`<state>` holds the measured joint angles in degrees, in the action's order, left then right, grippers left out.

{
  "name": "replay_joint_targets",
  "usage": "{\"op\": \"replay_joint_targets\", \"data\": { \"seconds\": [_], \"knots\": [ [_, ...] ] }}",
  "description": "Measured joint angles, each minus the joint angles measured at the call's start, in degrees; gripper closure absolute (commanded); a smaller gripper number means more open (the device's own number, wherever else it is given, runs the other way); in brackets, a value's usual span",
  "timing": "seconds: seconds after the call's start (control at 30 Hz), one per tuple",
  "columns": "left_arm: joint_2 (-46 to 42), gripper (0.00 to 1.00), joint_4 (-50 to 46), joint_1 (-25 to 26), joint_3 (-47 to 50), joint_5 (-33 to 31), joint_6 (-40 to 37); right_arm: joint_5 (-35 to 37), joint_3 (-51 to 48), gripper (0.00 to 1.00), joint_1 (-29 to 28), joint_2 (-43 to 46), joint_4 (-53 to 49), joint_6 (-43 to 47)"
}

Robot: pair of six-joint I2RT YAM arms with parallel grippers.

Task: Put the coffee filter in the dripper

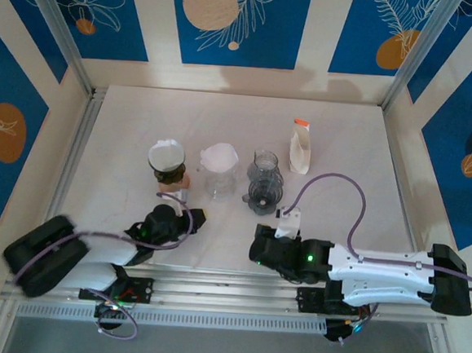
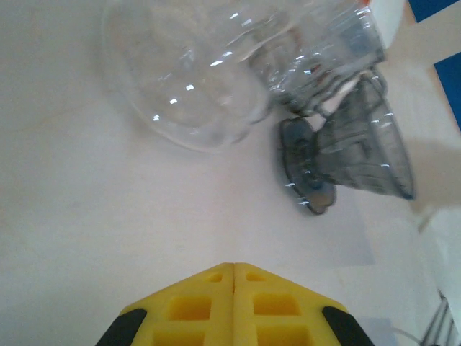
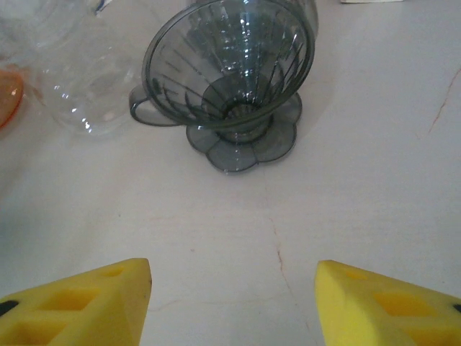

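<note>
Coffee filter (image 1: 219, 156), a white cone, sits on a clear glass vessel (image 1: 219, 185) mid-worktop, left of centre. A white wad (image 1: 167, 151) tops a brown holder (image 1: 170, 179) further left, maybe spare filters, hard to tell. Left hand (image 2: 234, 277) is by the near edge, pads pressed together, holding nothing. Grey dripper (image 3: 230, 79), just right of the glass vessel, is empty, so placement looks not done: the filter needs picking up and seating. Right hand (image 3: 232, 285) faces the dripper, partly open, empty. The glass blurs in the left wrist view, and it is unclear whether the dripper stands level. White pouch (image 1: 301, 146) stands further right, toward the far edge.
</note>
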<state>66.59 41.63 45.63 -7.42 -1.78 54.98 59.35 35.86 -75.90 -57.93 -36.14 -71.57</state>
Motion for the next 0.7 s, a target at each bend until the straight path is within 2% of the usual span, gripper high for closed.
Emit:
{"op": "replay_joint_targets", "data": {
  "seconds": [0.17, 0.27, 0.4, 0.47, 0.53, 0.6, 0.63, 0.67, 0.7],
  "knots": [
    [-26.3, 1.0, -22.4, 0.5, -0.3, -1.7, -0.1, -9.0, 3.8, 0.35, 13.9, -0.3, 0.8, 6.8],
    [-37.1, 1.0, -33.8, 0.6, -0.3, -1.9, 0.0, -15.9, 6.1, 0.34, 24.0, -1.0, 2.3, 12.7],
    [-47.2, 0.98, -46.0, 0.7, -0.3, -1.9, 0.2, -23.2, 11.3, 0.35, 33.6, -5.1, 4.0, 19.2],
    [-50.9, 0.83, -50.5, 0.7, -0.3, -1.7, 0.3, -25.6, 14.6, 0.35, 37.0, -8.7, 4.9, 21.5],
    [-53.0, 0.58, -53.5, 0.7, -0.3, -1.6, 0.5, -27.4, 17.0, 0.35, 39.3, -12.0, 5.9, 23.3],
    [-53.9, 0.42, -55.8, 0.8, -0.4, -1.3, 0.7, -29.0, 19.1, 0.36, 41.5, -15.3, 6.8, 25.0],
    [-54.0, 0.22, -56.8, 0.8, -0.4, -1.1, 0.9, -30.1, 20.2, 0.37, 42.6, -17.3, 7.2, 25.9],
    [-54.0, 0.1, -57.6, 0.8, -0.4, -0.8, 0.7, -31.0, 21.1, 0.37, 43.6, -19.0, 7.7, 26.8],
    [-54.1, 0.06, -58.3, 0.8, -0.4, -0.5, 0.5, -32.0, 22.0, 0.38, 44.7, -20.7, 8.2, 27.9]
  ]
}}
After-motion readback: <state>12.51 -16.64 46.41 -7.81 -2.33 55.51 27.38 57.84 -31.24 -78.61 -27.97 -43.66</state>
